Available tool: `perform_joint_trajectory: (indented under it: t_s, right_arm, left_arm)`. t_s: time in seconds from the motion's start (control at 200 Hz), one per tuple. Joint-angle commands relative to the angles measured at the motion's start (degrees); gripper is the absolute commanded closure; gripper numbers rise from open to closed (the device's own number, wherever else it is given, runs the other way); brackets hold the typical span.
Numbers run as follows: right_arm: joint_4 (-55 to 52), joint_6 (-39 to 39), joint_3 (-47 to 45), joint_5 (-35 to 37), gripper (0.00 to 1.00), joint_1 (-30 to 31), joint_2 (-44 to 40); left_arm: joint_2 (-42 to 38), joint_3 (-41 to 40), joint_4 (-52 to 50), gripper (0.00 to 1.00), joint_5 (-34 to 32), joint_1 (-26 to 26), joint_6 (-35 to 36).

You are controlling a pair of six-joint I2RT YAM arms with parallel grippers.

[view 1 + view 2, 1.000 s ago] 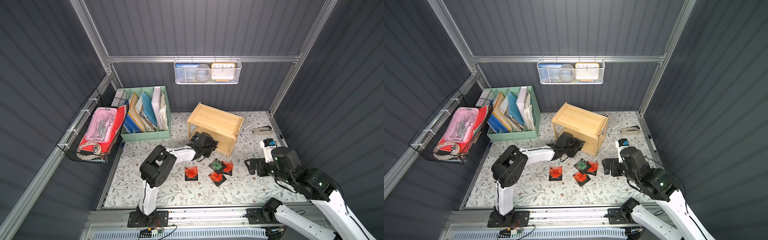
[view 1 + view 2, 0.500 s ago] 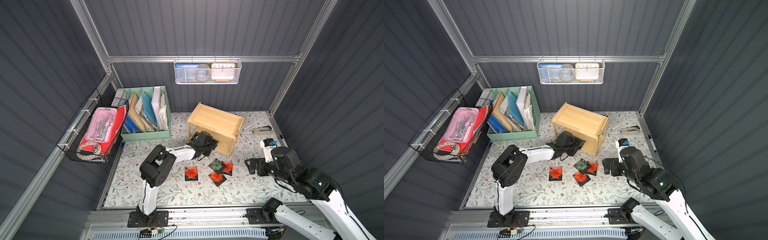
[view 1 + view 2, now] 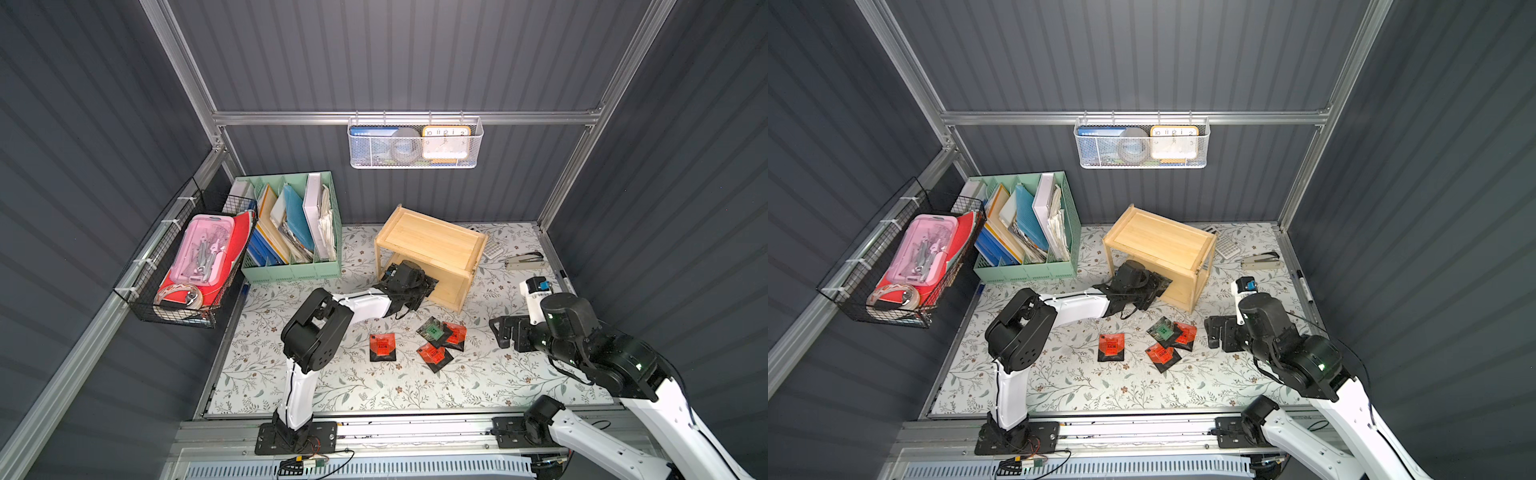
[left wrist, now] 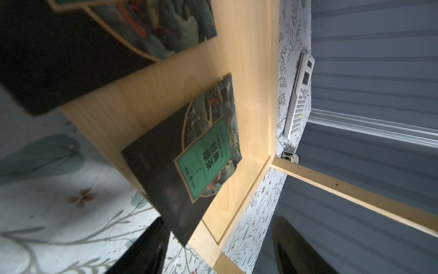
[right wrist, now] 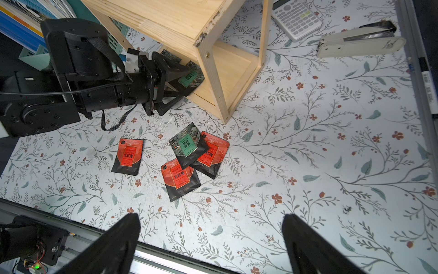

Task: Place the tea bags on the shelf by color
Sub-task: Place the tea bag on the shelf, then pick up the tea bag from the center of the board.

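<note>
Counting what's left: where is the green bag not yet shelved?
In both top views the green bag lies on the table in front of the shelf, overlapping two red bags, nearer the left gripper.

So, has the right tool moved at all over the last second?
No. The right tool sits open in the same spot, just as far from the shelf and the loose tea bags as before.

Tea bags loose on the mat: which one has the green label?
The green-label tea bag, topping the cluster: it overlaps one red bag and a second red bag. The lone bag, lying apart, is red too.
</note>
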Motion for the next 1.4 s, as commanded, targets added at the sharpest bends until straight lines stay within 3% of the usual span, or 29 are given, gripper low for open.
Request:
perform_joint_trajectory:
  t_s: [0.0,0.45,0.7,1.271,1.396]
  right_arm:
    - [-0.68,-0.43,0.88,1.00,0.01,-0.13,-0.04]
    - [-0.77,-0.44,0.88,0.88,0.01,-0.19,-0.22]
    - [-1.39,-0.26,-0.10,-0.42,0.01,-0.23,0.10]
    - [6.28,4.87,-9.98,-17.46,0.01,-0.64,3.29]
    - [9.87,6.40,-14.07,-20.08,0.01,-0.73,3.42]
  left_arm:
    - [1.59,1.45,0.41,0.27,0.98,0.25,1.15]
    - [1.21,1.87,0.72,0.26,0.15,0.19,1.47]
    - [-2.65,-0.61,-0.75,0.20,-2.92,0.26,1.69]
    - [-22.54,-13.12,-9.73,0.12,-9.97,-0.13,2.05]
    - [-27.34,-16.28,-10.92,0.05,-10.35,-0.10,2.32]
